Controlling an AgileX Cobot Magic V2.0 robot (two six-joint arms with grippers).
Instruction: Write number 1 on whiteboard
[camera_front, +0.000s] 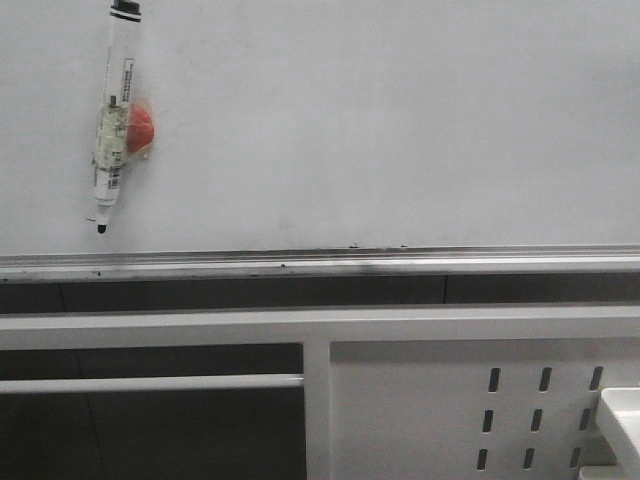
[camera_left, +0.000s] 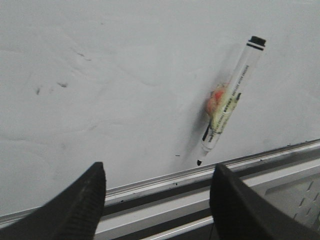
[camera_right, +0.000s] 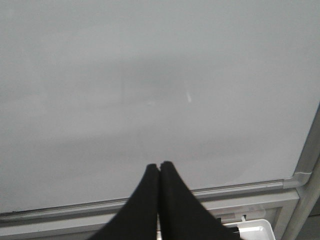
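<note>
So on the left we've got a marker pen (camera_front: 113, 118) stuck on the whiteboard (camera_front: 400, 130), tip down, uncapped, with our left gripper (camera_left: 157, 197) spread wide and holding nothing. Over right, our right gripper (camera_right: 160, 172) is pinched together, empty, and we see no number 1 stroke on the board.

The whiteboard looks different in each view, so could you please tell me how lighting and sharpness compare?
Front view: the whiteboard is evenly lit, the marker pen sharp. Left wrist view: the pen throws a soft shadow, and the left gripper fingers are blurred. Right wrist view: dimmer, a faint glare streak, closed right gripper dark.
</note>
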